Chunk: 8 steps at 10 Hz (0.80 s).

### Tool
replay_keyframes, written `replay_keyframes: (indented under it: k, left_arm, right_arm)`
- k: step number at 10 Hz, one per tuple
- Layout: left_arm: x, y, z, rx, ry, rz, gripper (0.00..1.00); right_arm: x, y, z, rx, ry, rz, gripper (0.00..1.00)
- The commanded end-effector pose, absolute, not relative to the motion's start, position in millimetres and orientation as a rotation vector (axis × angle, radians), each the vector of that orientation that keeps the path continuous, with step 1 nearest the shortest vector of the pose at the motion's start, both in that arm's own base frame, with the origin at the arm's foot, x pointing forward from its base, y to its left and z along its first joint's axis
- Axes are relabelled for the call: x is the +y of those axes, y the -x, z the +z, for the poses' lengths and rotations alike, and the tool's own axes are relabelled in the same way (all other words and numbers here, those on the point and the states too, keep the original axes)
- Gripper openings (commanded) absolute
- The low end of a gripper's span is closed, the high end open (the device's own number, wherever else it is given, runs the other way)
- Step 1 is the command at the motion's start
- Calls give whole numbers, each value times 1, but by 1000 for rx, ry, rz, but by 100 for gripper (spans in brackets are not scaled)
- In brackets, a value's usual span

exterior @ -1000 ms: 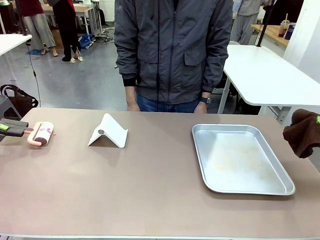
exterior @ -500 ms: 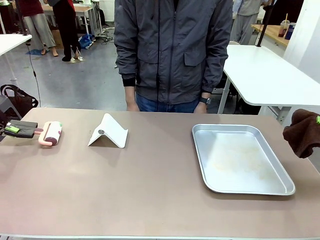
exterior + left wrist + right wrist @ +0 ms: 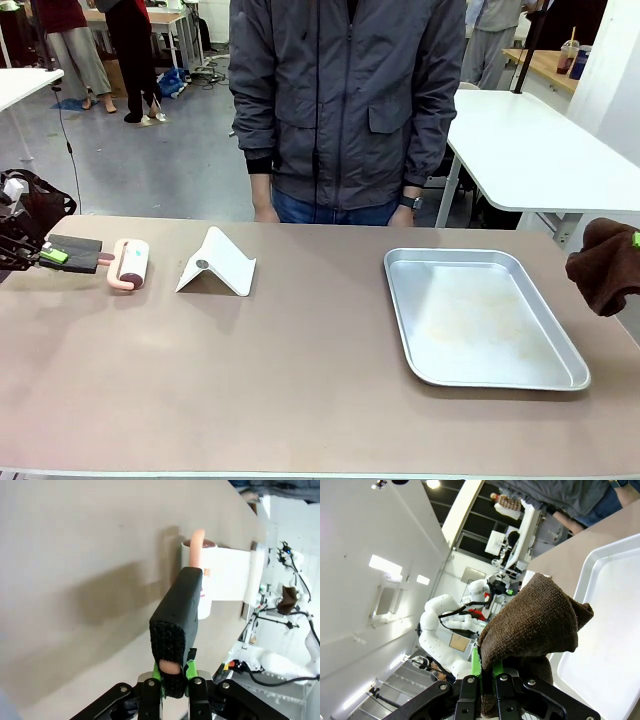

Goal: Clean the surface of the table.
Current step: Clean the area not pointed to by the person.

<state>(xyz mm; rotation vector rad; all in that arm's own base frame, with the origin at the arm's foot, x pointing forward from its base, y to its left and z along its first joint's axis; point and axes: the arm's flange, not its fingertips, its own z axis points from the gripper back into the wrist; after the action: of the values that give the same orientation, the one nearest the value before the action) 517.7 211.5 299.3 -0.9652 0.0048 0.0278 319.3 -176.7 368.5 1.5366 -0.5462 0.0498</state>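
The brownish table (image 3: 300, 380) spans the front view. My left gripper (image 3: 50, 255) is at its far left, shut on the black padded handle of a lint roller (image 3: 131, 265) whose white roll rests on the tabletop. In the left wrist view the gripper (image 3: 172, 679) clamps that black handle, with the roller (image 3: 196, 582) lying ahead on the table (image 3: 75, 540). My right gripper (image 3: 634, 241) hangs at the right edge, shut on a dark brown cloth (image 3: 603, 266). The right wrist view has the cloth (image 3: 535, 620) draped over the gripper (image 3: 487, 672).
A white folded stand (image 3: 216, 263) sits just right of the roller. A shiny metal tray (image 3: 480, 365) lies on the right half of the table. A person in a grey jacket (image 3: 345, 100) stands at the far edge, hands down. Bare tabletop lies between stand and tray.
My left gripper has pushed the lint roller rightward along the table, from the far left edge to close beside the white stand. The right gripper and cloth have stayed still.
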Motion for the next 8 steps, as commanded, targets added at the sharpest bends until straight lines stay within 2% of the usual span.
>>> replay_keyframes:
  k: [1,4,8]
  left_arm:
    - [207,-487,313,-18,1090,-109,19]
    - [225,-448,357,-158,1178,-212,19]
    - [266,-374,385,-114,1272,-270,19]
  right_arm:
    - [-177,-322,373,-564,-1557,57,9]
    - [-177,-322,373,-564,-1557,57,9]
    - [-177,-322,373,-564,-1557,57,9]
